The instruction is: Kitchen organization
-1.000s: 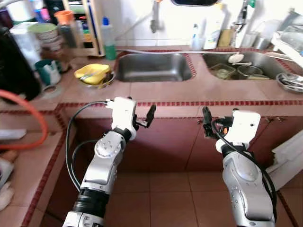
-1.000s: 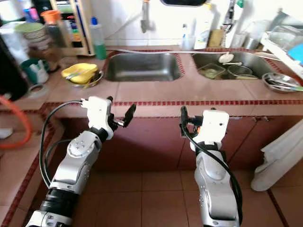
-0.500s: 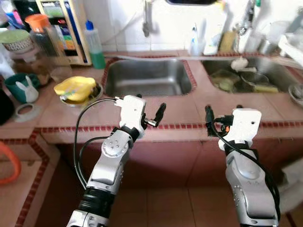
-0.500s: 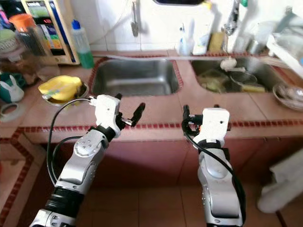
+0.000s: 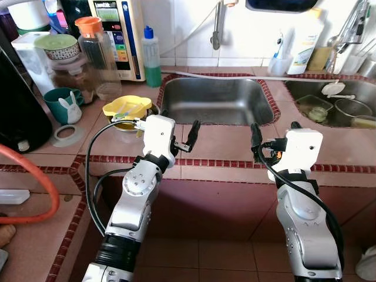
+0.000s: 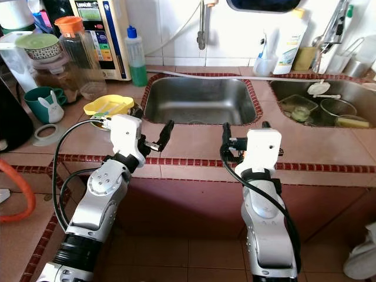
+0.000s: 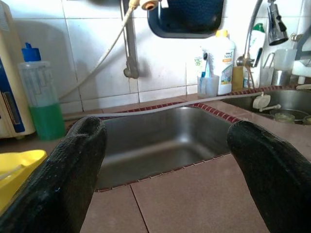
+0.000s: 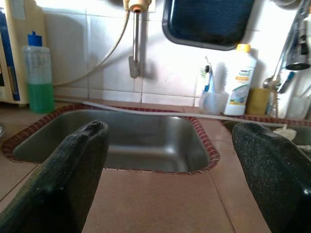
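Observation:
I stand at a pink tiled kitchen counter [image 5: 223, 144] with a steel sink basin [image 5: 214, 100] that holds nothing. My left gripper [image 5: 176, 130] hovers open over the counter's front strip, just right of a yellow bowl [image 5: 126, 107] that sits in a metal dish. My right gripper [image 5: 273, 132] is open too, above the counter near the basin's front right corner. Both wrist views look across the basin [image 7: 160, 141] between spread black fingers [image 8: 73, 179], with nothing held. A second basin [image 5: 341, 108] to the right holds a glass container, a bowl and a white utensil.
At the left stand a green soap bottle [image 5: 153, 50], a water purifier [image 5: 117, 29], an orange-lidded glass jug [image 5: 97, 56], a teal rabbit mug [image 5: 61, 106] and a black appliance [image 5: 17, 100]. An orange hose [image 5: 41, 182] curves over the side counter. A white bottle [image 5: 308, 35] stands behind the sinks.
The camera has moved closer to the counter and shifted, so the sink looks nearer. Both grippers now sit over the counter's front edge instead of before the cabinet. They stay open.

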`<state>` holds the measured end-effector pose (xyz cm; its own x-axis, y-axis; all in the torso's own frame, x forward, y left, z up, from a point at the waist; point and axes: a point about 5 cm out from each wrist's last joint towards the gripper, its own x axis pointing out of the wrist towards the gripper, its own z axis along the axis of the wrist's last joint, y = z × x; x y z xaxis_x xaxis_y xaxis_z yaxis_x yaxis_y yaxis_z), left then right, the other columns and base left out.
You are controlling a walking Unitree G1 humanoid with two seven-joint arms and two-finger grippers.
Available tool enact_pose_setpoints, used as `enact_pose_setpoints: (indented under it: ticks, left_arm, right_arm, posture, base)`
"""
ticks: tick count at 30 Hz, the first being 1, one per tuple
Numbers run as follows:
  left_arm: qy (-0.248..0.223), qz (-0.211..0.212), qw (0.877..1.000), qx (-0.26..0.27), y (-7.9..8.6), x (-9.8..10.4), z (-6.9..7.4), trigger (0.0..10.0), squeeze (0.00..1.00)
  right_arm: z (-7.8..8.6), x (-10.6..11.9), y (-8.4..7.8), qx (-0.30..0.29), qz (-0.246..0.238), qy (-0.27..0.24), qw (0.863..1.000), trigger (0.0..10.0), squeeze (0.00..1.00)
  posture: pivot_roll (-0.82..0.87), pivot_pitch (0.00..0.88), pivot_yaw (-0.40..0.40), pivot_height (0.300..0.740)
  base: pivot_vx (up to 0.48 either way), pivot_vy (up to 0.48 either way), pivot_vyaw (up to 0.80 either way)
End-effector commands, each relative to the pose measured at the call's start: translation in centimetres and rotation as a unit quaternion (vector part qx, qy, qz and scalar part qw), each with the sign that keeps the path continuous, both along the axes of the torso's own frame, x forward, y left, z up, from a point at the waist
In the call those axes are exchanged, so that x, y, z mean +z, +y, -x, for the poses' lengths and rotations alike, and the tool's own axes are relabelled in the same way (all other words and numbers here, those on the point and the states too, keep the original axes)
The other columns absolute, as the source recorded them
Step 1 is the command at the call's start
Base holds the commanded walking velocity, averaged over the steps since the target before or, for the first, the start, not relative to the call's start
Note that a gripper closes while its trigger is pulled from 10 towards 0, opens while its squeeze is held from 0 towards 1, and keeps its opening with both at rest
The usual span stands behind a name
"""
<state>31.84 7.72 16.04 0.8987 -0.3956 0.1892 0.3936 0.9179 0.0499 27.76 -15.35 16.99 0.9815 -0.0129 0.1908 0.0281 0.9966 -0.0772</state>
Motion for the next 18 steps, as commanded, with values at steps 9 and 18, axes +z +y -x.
enact_pose_setpoints:
  ticks: [9,18]
  left_arm:
    - [-0.002,0.004,1.000,0.003,0.08,0.45,-0.28,10.0,0.00]
    - [0.000,0.003,1.000,0.002,0.10,0.35,-0.26,10.0,0.00]
  right_arm:
    - [-0.07,0.86,-0.28,-0.007,0.002,-0.015,1.000,10.0,0.00]
    - [-0.04,0.91,-0.28,-0.007,0.001,-0.016,1.000,10.0,0.00]
  posture:
    - [0.06,0.000,0.019,0.740]
    - [0.05,0.000,0.021,0.740]
  base:
    - [0.000,-0.387,0.00]
    - [0.000,-0.467,0.00]
